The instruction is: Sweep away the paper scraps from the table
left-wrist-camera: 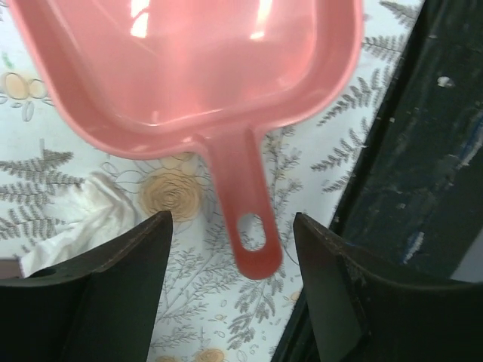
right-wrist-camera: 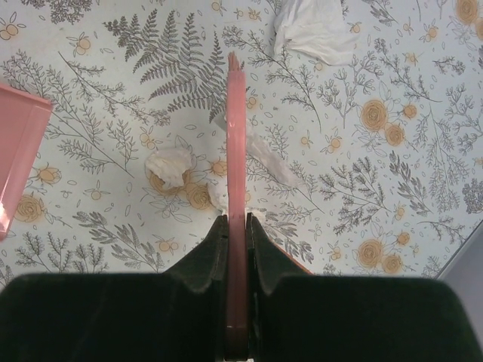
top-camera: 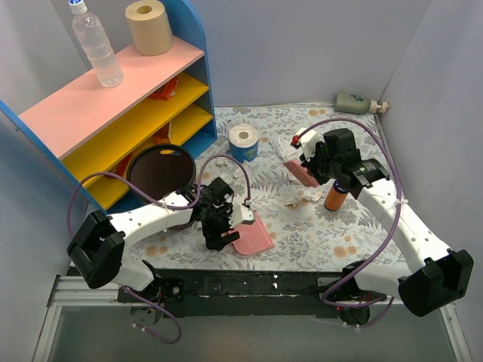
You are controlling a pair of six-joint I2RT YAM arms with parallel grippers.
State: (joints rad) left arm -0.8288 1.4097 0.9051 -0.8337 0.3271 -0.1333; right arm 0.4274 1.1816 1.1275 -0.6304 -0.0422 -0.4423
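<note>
Desk (top-camera: 317, 234): leaf-print cloth, paper scraps (right-wrist-camera: 170, 167) scattered. My left pincer (left-wrist-camera: 230, 219) stands wide astride the pink dustpan (left-wrist-camera: 189, 68) handle; my right pincer (right-wrist-camera: 236, 226) clamps a pink brush (right-wrist-camera: 235, 136). Grey walls (top-camera: 302, 45).

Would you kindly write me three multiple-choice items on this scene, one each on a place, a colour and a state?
1. Where does the handle of the dustpan lie? A on the shelf; B between the fingers of the left gripper; C on a roll.
2. What colour is the dustpan? A pink; B green; C black.
3. How is the right gripper? A wide open; B shut on a bottle; C shut on the pink brush.
Key: B, the handle sits in the gap, touching neither finger; A, plainly pink in the left wrist view; C, its jaws clamp the brush's thin edge.
</note>
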